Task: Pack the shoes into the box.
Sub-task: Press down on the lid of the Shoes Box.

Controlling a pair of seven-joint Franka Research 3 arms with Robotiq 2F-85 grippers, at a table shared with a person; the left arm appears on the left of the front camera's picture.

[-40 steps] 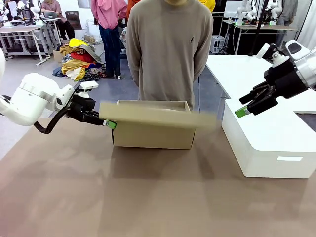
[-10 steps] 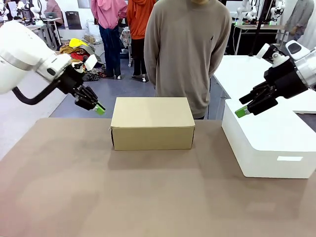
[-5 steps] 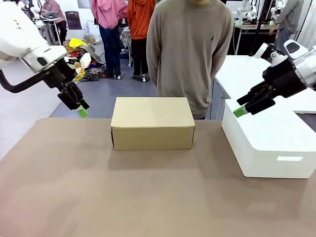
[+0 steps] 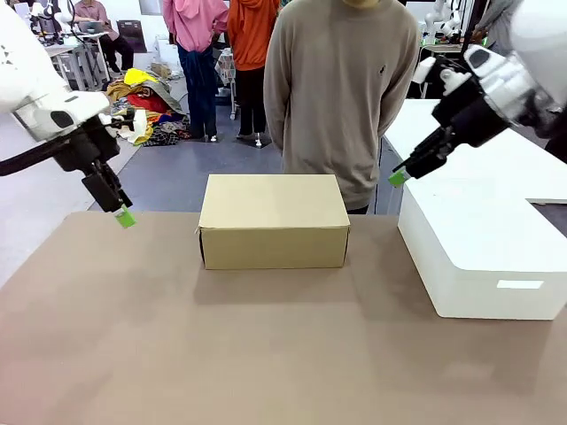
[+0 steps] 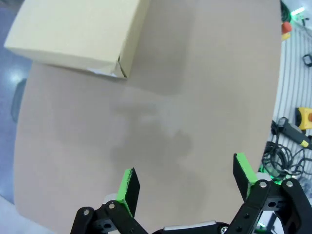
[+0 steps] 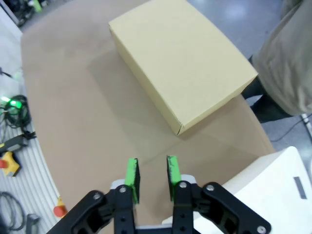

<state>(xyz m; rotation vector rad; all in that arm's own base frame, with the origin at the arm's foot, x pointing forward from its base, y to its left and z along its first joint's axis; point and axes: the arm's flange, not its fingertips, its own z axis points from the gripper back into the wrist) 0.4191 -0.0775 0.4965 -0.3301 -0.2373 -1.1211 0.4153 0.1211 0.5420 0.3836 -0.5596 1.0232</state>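
Note:
The tan cardboard box [image 4: 274,221] stands at the table's far middle with its lid down flat; it is also in the left wrist view [image 5: 73,30] and the right wrist view [image 6: 181,63]. The shoes are out of view. My left gripper [image 4: 122,215] hangs to the left of the box, apart from it, fingers pointing down. In its wrist view the left gripper [image 5: 187,179] is wide open and empty above bare table. My right gripper [image 4: 399,177] hovers right of the box. In its wrist view the right gripper [image 6: 151,175] shows a narrow gap between the pads, with nothing in it.
A large white block-shaped box [image 4: 483,257] takes up the table's right side, under the right arm. A person in a grey-brown sweater [image 4: 341,80] stands just behind the tan box, hands behind the back. Bare brown table [image 4: 266,345] stretches in front.
The lid that the left gripper held has come down shut. The left arm has swung away left and up, jaws opening. The right arm has moved up and left, its jaws narrowing.

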